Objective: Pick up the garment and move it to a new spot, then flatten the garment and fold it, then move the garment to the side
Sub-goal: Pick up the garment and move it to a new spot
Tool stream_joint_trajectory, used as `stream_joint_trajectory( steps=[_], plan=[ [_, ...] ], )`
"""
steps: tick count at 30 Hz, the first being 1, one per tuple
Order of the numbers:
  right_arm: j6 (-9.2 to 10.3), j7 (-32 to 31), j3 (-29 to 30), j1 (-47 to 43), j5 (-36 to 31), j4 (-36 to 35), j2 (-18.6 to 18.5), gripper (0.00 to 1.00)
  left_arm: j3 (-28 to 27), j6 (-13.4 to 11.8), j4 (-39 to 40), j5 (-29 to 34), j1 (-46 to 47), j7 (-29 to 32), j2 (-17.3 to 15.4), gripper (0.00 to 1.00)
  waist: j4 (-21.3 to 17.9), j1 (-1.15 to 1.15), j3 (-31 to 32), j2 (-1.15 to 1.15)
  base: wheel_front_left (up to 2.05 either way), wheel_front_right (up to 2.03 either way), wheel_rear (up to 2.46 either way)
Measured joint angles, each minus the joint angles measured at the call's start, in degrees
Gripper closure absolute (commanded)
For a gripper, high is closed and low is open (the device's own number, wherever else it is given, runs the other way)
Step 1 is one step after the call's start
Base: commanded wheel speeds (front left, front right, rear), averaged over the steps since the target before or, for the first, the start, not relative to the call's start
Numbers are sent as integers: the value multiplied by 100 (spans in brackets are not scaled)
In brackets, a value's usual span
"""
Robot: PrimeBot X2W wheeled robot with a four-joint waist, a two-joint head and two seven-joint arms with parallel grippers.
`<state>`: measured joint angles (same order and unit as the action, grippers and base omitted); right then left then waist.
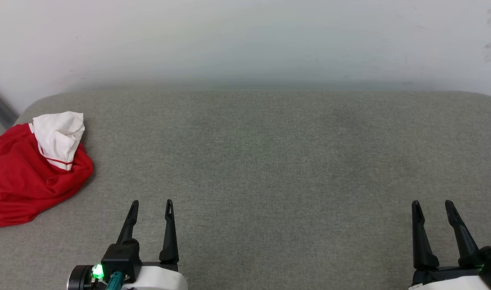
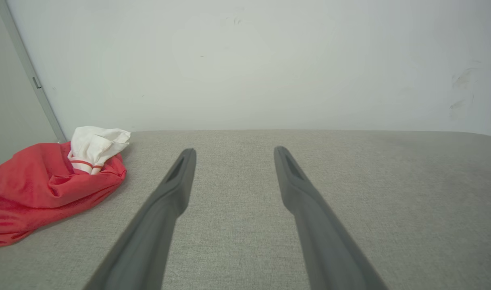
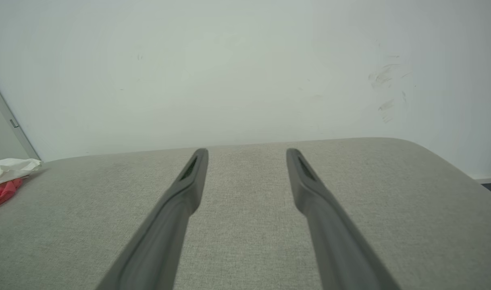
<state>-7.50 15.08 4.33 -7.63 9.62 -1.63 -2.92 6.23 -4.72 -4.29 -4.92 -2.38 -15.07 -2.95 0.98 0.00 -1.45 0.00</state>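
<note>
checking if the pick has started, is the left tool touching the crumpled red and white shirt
Apart. The head view shows bare grey fabric surface between the open left tool and the crumpled red and white shirt.

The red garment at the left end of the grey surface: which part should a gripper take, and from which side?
Probably the white sleeve, which stands up as a loose peak on the crumpled garment. The left gripper, open and nearer, could come from the garment's right over the grey surface and close on that raised fold; the red body slopes smoother, offering less to pinch.
</note>
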Motion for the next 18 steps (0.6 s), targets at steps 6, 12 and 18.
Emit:
stream_joint_trajectory(
  steps=[6, 12, 18],
  plan=[
    [-1, 0, -2, -2, -1, 2, 0, 0, 15, -34, -11, -31, 7, 0, 1, 0, 57, 0, -22, 0, 0, 0, 0],
    [-1, 0, -32, -3, -3, -4, 0, 0, -1, -66, -14, -33, 38, 0, 2, 0, 223, 0, -56, 0, 0, 0, 0],
    [-1, 1, -45, 10, -56, -31, 0, 0, -37, -105, 3, -44, 116, 0, 2, 0, 511, 0, -128, 0, 0, 0, 0]
  ],
)
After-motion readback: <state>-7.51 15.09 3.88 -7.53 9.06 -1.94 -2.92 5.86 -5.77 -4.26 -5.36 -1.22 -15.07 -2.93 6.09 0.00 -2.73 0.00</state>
